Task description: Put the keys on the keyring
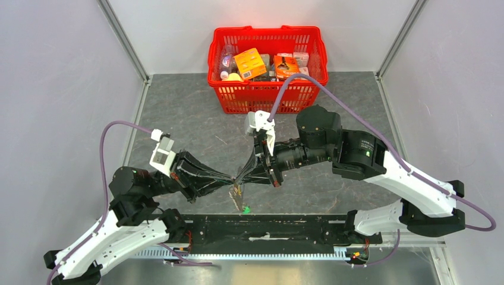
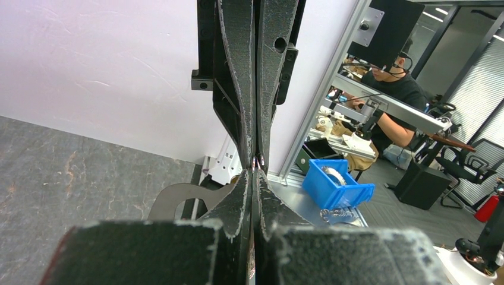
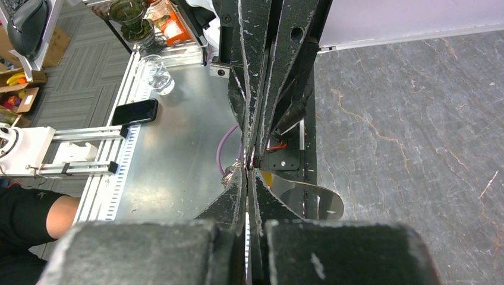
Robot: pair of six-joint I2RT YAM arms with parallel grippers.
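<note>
In the top view both arms meet tip to tip above the table's near middle. My left gripper (image 1: 233,178) (image 2: 257,165) is shut, with a thin sliver of metal pinched at its tips. My right gripper (image 1: 242,176) (image 3: 248,167) is shut against it from the other side. The coiled stretch of the keyring (image 3: 229,173) sits right at its tips. The keyring (image 1: 238,191) dangles below the two grippers. A yellow key head (image 3: 267,178) shows just beside the tips. A green key head (image 1: 245,209) lies lowest; I cannot tell if it hangs or rests on the table.
A red basket (image 1: 267,100) full of packets stands at the back middle of the table. The black base rail (image 1: 267,228) runs along the near edge right below the keys. Grey walls close in on both sides.
</note>
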